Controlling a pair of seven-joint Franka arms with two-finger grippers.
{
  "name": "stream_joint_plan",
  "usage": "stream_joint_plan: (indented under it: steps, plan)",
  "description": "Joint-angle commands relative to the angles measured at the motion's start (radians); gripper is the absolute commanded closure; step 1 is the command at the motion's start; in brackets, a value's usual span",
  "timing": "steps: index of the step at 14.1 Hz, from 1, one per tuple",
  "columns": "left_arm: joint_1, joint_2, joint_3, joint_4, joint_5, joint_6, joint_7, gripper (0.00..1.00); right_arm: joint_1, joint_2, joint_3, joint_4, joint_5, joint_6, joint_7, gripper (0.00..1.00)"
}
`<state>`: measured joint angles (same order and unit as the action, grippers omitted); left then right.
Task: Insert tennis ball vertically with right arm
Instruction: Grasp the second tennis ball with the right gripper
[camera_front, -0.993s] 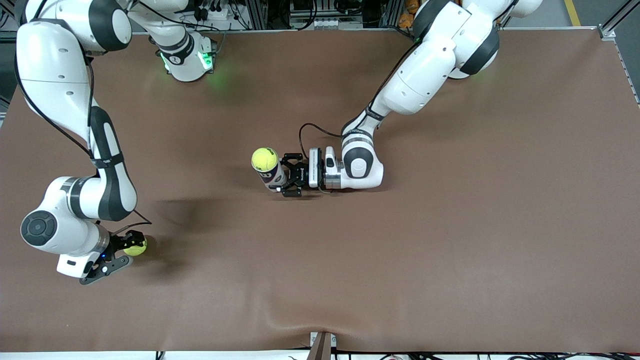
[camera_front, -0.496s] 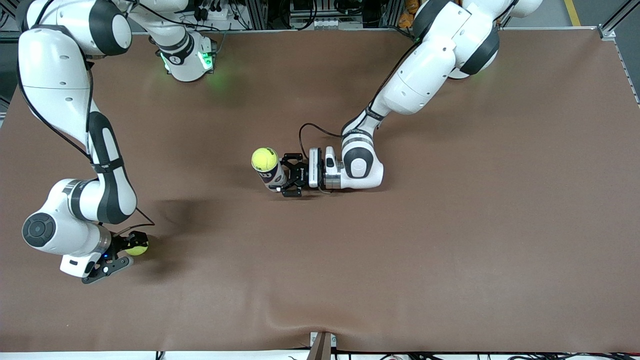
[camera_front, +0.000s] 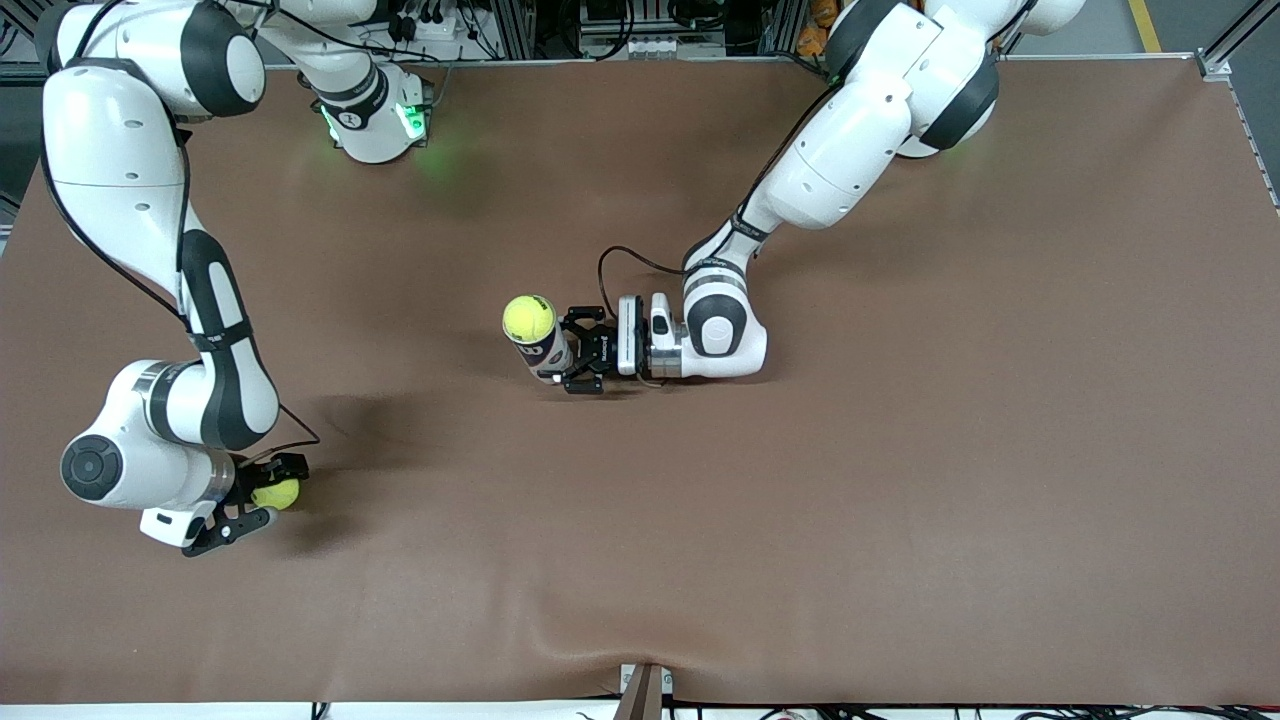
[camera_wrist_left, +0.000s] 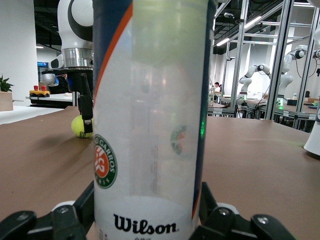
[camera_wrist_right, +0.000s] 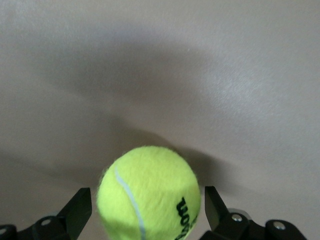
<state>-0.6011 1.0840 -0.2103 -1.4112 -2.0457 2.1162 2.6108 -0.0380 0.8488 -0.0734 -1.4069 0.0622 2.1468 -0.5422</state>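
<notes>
A yellow tennis ball (camera_front: 275, 494) lies on the brown table near the right arm's end; in the right wrist view it (camera_wrist_right: 150, 195) fills the gap between the fingers. My right gripper (camera_front: 279, 489) is low at the table, open, with one finger on each side of the ball and a small gap at each side (camera_wrist_right: 147, 212). My left gripper (camera_front: 566, 352) is shut on an upright clear Wilson can (camera_front: 548, 352) mid-table (camera_wrist_left: 150, 125). A second tennis ball (camera_front: 529, 318) sits at the can's open top.
The brown mat (camera_front: 800, 500) covers the whole table, with a ripple at its near edge. The left wrist view also shows the right gripper (camera_wrist_left: 86, 107) and its ball (camera_wrist_left: 80, 127) past the can. The right arm's base (camera_front: 375, 120) glows green.
The right arm's wrist has shifted and turned a little toward the ball, bringing the fingers around it. The ball, the can and the left arm have not moved.
</notes>
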Motion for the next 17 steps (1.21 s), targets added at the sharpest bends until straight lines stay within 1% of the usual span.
stream_joint_plan:
  steps: [1, 4, 12, 13, 14, 15, 16, 17]
  plan:
    - [-0.009, 0.005, 0.009, 0.001, -0.033, -0.015, 0.034, 0.18, -0.016, 0.001, 0.017, 0.006, 0.01, -0.016, 0.019, 0.0]
    - [-0.009, 0.005, 0.009, 0.001, -0.033, -0.015, 0.034, 0.19, -0.019, 0.001, 0.017, 0.009, 0.044, -0.004, 0.014, 0.0]
    - [-0.009, 0.005, 0.009, 0.003, -0.033, -0.015, 0.034, 0.19, -0.017, 0.001, 0.017, 0.011, 0.042, 0.015, 0.008, 0.0]
    - [-0.009, 0.005, 0.009, 0.003, -0.033, -0.015, 0.034, 0.19, -0.016, 0.001, 0.017, 0.012, 0.041, 0.015, 0.008, 0.12]
    - [-0.009, 0.005, 0.009, 0.003, -0.034, -0.015, 0.034, 0.19, -0.013, 0.001, 0.017, 0.017, 0.039, 0.015, 0.008, 0.29]
    - [-0.009, 0.005, 0.009, 0.001, -0.034, -0.015, 0.034, 0.19, -0.014, 0.0, 0.017, 0.026, 0.039, 0.015, 0.01, 0.4]
    - [-0.009, 0.005, 0.009, 0.001, -0.034, -0.015, 0.034, 0.19, -0.016, -0.001, 0.017, 0.032, 0.039, 0.013, 0.008, 0.47]
    - [-0.009, 0.005, 0.009, 0.001, -0.034, -0.015, 0.034, 0.19, -0.016, -0.004, 0.017, 0.032, 0.039, 0.013, 0.01, 0.49]
